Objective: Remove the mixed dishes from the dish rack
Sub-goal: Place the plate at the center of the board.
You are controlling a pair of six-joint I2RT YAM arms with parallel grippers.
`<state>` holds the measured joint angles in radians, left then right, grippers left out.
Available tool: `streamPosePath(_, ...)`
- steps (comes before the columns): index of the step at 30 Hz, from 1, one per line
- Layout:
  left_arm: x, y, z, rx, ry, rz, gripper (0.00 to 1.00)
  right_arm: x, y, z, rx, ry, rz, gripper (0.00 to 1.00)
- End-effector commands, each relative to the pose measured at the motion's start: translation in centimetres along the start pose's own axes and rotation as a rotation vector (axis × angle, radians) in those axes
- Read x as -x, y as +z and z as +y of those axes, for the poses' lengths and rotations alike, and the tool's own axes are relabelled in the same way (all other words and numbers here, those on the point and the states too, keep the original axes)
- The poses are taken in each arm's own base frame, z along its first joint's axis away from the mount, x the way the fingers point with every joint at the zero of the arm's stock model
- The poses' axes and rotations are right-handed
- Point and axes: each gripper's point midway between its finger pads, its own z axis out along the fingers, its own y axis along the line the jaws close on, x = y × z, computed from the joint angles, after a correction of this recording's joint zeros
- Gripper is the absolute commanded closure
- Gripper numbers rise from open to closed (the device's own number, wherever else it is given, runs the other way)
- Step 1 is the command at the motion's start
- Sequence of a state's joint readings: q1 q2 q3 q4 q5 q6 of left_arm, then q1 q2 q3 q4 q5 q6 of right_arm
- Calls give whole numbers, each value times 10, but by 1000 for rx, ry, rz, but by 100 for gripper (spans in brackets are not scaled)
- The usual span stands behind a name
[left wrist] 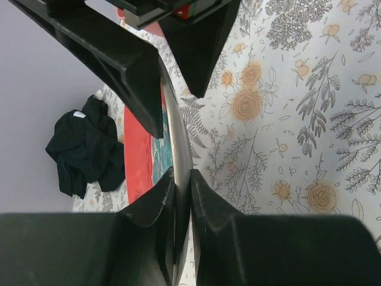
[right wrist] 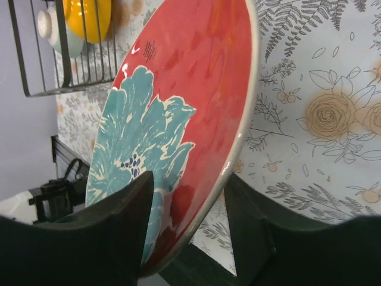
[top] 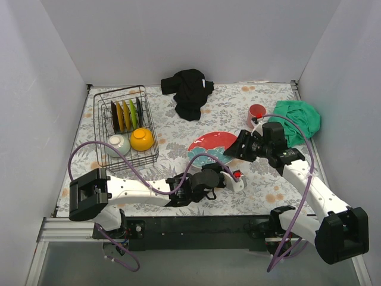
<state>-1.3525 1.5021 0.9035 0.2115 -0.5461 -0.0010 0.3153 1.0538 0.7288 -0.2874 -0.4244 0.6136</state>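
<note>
While left tool (left wrist: 181,176) clamps it, red patterned plate (right wrist: 196,89)

A: Colours of the plate (right wrist: 196,77)?
B: Red, with a teal flower edged cream; pale rim.
A: The counter (left wrist: 297,89)?
B: White, printed with grey foliage and orange roses.
A: The dish rack (top: 104,122)?
B: Black wire; orange bowl (top: 142,140), white bowl (top: 118,145).

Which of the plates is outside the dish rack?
The red plate with the teal flower, gripped by the left claw; the other plates stand upright in the dish rack.
</note>
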Motion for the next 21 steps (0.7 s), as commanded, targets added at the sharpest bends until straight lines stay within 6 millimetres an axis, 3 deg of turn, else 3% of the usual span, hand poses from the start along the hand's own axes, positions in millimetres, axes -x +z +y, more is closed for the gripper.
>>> streamPosePath(1,25,-7,38,155,-30,-73,100,4,3,9,56,2,-14,56)
streamPosePath(7,15,-6,30,145,-48,-49,100,4,7,6,61,30,-24,95)
streamPosePath(9,11,-7,27,137,-61,-38,99,6,7,8,67,32,-42,99)
streamPosePath(10,10,-7,26,130,-59,-34,87,7,7,8,66,40,-47,99)
streamPosePath(13,6,-9,21,113,-102,-18,68,16,6,8,62,47,-87,99)
streamPosePath(16,3,-14,22,104,-141,-11,35,27,4,7,49,51,-141,99)
streamPosePath(17,4,-15,22,102,-150,-13,20,30,4,6,45,61,-155,99)
streamPosePath(21,5,-23,30,90,-240,-20,2,43,6,-4,27,88,-221,99)
